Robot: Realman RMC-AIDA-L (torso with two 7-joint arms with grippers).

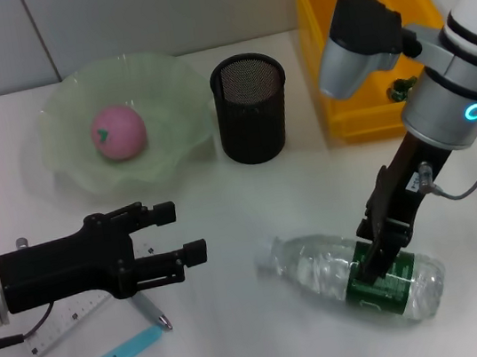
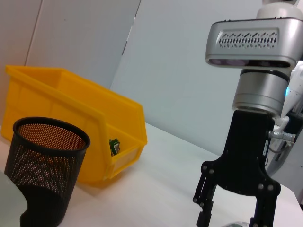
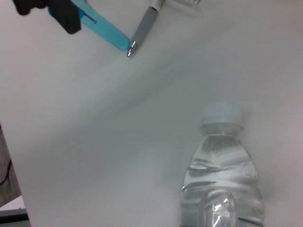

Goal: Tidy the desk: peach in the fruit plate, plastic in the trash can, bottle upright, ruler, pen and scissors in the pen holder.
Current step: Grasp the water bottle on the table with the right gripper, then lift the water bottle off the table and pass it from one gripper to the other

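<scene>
White desk [image 1: 226, 216]: right gripper [image 1: 378, 258] fingers are open over the lying bottle [image 1: 352, 276].

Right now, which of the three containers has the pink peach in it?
The fruit plate, the wavy pale green bowl, holds the peach. The black mesh pen holder looks empty; the yellow trash can has no peach.

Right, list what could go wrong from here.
1. The right gripper sits at the label of the bottle, which lies on its side on the desk; round and smooth, it may roll or slip as the jaws close.
2. Swung upright, it might tip over.
3. The left gripper, jaws open, hovers nearby over the ruler and pen; the arms could crowd each other.
</scene>
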